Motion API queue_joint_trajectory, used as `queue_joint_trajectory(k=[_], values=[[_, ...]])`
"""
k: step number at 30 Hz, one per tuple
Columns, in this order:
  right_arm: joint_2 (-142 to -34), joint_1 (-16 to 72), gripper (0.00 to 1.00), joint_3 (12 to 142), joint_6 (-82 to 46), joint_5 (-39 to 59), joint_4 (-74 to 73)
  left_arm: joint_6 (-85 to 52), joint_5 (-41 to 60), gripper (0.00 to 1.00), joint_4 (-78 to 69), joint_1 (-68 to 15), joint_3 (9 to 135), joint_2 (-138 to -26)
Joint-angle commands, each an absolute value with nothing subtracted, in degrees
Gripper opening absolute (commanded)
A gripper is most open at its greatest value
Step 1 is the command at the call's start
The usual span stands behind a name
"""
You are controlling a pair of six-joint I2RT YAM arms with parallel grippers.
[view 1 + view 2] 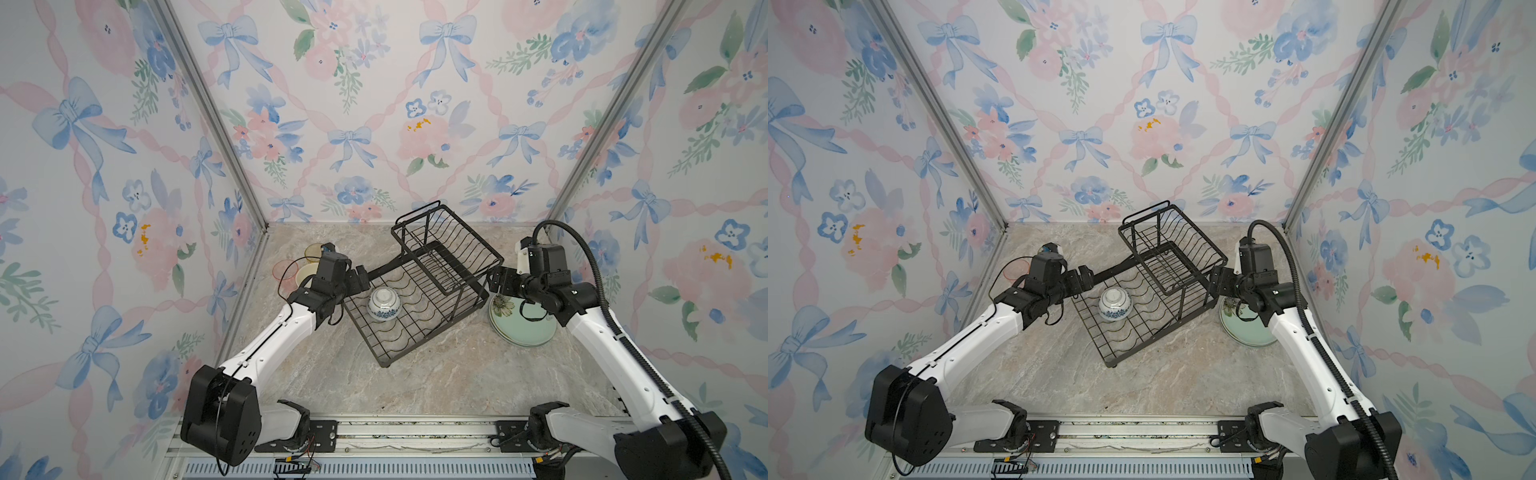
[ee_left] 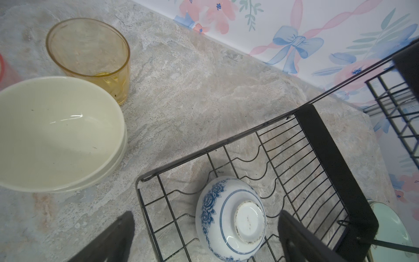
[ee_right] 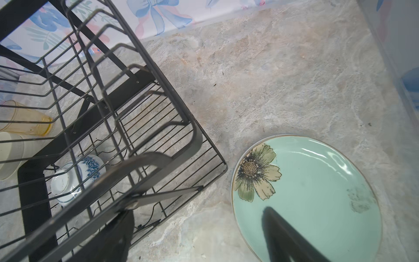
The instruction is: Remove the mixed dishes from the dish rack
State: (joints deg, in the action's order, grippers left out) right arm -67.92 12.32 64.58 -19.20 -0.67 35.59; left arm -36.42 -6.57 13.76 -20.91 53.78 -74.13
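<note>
Over the rack's left edge: left gripper [image 2: 205, 213], jaws spread wide with nothing between them; in its wrist view the two fingers flank the bowl below without touching it.
By the rack's right corner: right gripper [image 3: 197, 213], jaws wide apart and holding nothing; one finger shows behind the basket wires, the other over the green plate.
Blue-and-white patterned bowl [image 1: 383, 305]: upside down, foot ring up, on the lower tray among the curved dividers.
Dish rack [image 2: 335, 170]: black wire, set askew in the middle of the counter, with its raised basket [image 1: 449, 249] toward the back wall.
Cream bowls [image 2: 61, 133]: two nested, upright, on the counter left of the rack.
Yellow tumbler [image 2: 90, 56]: upright, just behind the bowls.
Pink tumbler [image 1: 284, 270]: beside the bowls, nearer the left wall.
Pale green plate [image 3: 317, 192]: flower print, flat on the counter just right of the rack; more plate rims show under it in a top view.
Counter [image 1: 374, 386]: marble-look surface.
</note>
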Motion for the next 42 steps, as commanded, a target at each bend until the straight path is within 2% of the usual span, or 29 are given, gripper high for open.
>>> queue_joint_trajectory(k=[1,15,21,27,31,36,42], values=[[-70.39,11.67,0.9,68.84,-18.22,-0.03,31.06,-36.52,-6.01,0.98,12.39,-20.31,52.82,-73.04],[-84.23,7.45,0.9,82.11,-16.34,0.35,32.23,-35.48,-3.03,0.98,11.29,-19.86,53.56,-75.98],[-74.21,7.98,0.95,80.24,-17.69,0.43,34.06,-34.75,-4.02,0.98,11.4,-19.36,60.36,-84.49],[-62.77,17.98,0.98,73.91,-19.31,-2.02,38.03,-32.04,-5.65,0.98,11.47,-19.09,67.01,-92.54],[-59.23,30.4,0.99,69.05,-24.38,-0.49,37.83,-30.02,-6.37,0.9,11.51,-18.94,70.03,-95.67],[-62.04,44.19,0.97,63.98,-32.74,-1.37,31.89,-30.18,-3.9,0.8,11.49,-17.56,72.32,-98.45],[-71.74,49.68,0.95,61.81,-38.43,0.22,22.63,-27.93,-7.71,0.79,11.69,-17.31,72.69,-100.86]])
